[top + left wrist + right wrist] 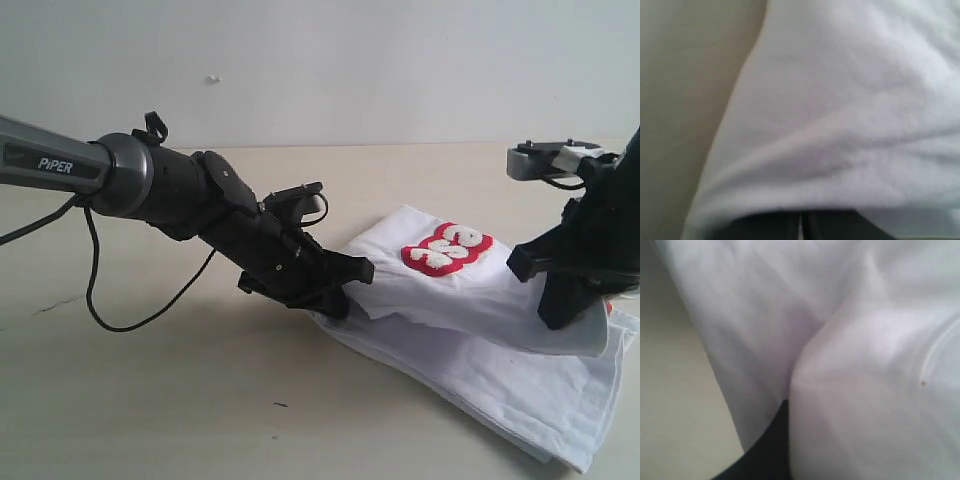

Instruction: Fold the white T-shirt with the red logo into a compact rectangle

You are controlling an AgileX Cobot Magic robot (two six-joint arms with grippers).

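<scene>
The white T-shirt (500, 385) lies partly folded on the table at the right. Its upper layer (470, 290) hangs raised between both grippers, with the red logo (447, 248) facing up near its far edge. My left gripper (345, 292) is shut on that layer's left edge. My right gripper (562, 305) is shut on its right edge. White cloth (850, 100) fills the left wrist view, draped over the closed dark jaws (801, 226). In the right wrist view, cloth (865, 365) covers all but one dark finger (771, 450). The collar and tag are hidden.
The pale wooden table (150, 400) stretches to the left and front of the shirt. A black cable (110, 300) hangs in a loop from the left arm. A plain wall stands behind.
</scene>
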